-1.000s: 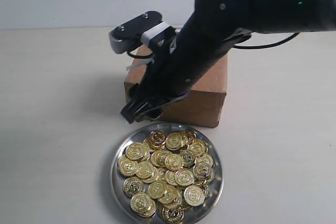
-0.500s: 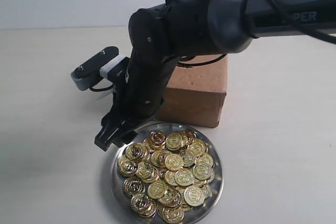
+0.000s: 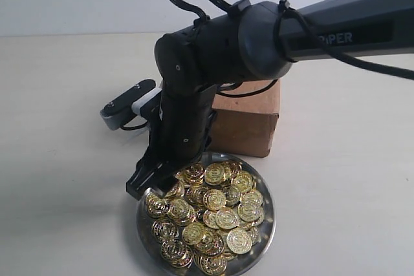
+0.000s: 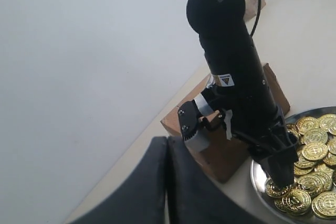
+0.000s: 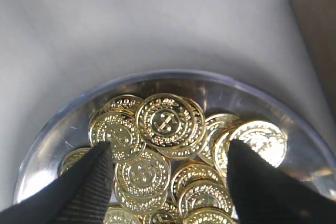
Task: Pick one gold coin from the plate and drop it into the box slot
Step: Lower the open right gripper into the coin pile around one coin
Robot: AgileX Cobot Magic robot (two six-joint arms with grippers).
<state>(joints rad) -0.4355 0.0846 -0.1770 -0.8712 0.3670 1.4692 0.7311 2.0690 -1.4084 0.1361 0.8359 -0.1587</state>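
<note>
We see the right gripper [image 3: 145, 186] reaching across the middle and pointing down at the left edge of the plate [image 3: 272, 223]. Its two fingers [image 5: 86, 184] are spread apart with nothing pinched between them. In the right wrist view the right gripper [image 5: 169, 150] straddles several gold coins [image 5: 165, 121], which lie in the gap between the black tips. We cannot tell whether the tips touch the coins or stop just above them.

The plate [image 5: 52, 135] sits on the pale table [image 3: 65, 159] and holds a heap of gold coins [image 3: 213, 214], many of them overlapping. It lies just beside the box [image 3: 252, 124]. The box stands upright behind the plate in the exterior view. The black arm covers the box's top face, so the slot is hidden from us.

From the left wrist view we see the same arm from the side. There the right gripper [image 4: 281, 174] comes down onto the coins [image 4: 315, 150] at the near edge of the plate [image 4: 256, 174], with the box [image 4: 220, 161] right behind it.

The left gripper [image 4: 168, 142] shows only as two dark fingers pressed together, with a thin seam between them. It hangs well apart from the plate and holds nothing.
</note>
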